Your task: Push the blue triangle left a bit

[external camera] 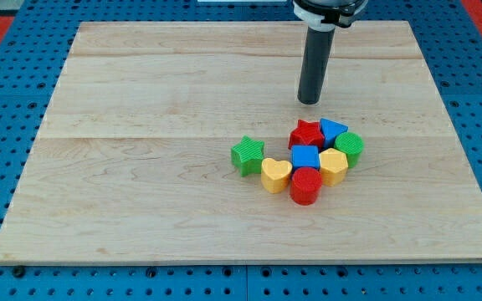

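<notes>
1. Wooden board [141, 192]: pale planks, lying on a blue pegboard surface [7, 100]. All blocks sit in one cluster right of the board's centre.
2. Red cylinder [305, 186]: nearest the view's bottom, upright, touching the blue cube at its 12 o'clock.
3. Yellow heart [275, 175]: just beside the red cylinder at its 10 o'clock; the green star is at the heart's 10 o'clock.
4. Yellow hexagonal block [333, 166]: at the red cylinder's 2 o'clock, pressed against the blue cube's right side.
5. Blue cube [305, 156]: middle of the cluster, ringed by the other blocks.
6. Green star [247, 155]: at the cluster's 9 o'clock edge, slightly apart from the blue cube, close to the yellow heart.
7. Green cylinder [350, 147]: at the cluster's 3 o'clock edge, just beside the yellow hexagonal block and the blue triangle.
8. Red star [306, 134]: at the blue cube's 12 o'clock; it lies directly at the blue triangle's 9 o'clock, touching it, in the leftward path.
9. Blue triangle [333, 130]: far right corner of the cluster, between the red star and the green cylinder.
10. Arm: a dark rod descending upright from the view's top edge.
11. My tip [309, 102]: no jaws to open or close, holding nothing; it stands clear of every block, near the red star at its 12 o'clock and at the blue triangle's 11 o'clock.
</notes>
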`<action>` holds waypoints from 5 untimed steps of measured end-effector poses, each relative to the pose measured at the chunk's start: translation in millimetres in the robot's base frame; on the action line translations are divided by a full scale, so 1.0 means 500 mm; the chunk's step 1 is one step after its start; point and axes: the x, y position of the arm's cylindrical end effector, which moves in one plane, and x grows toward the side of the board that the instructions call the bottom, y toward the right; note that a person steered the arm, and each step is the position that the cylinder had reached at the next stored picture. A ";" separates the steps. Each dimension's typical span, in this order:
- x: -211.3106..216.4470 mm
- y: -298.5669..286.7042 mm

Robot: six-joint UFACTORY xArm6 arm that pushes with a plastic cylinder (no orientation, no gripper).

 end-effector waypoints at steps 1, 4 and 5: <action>0.003 0.001; 0.153 0.096; 0.193 0.092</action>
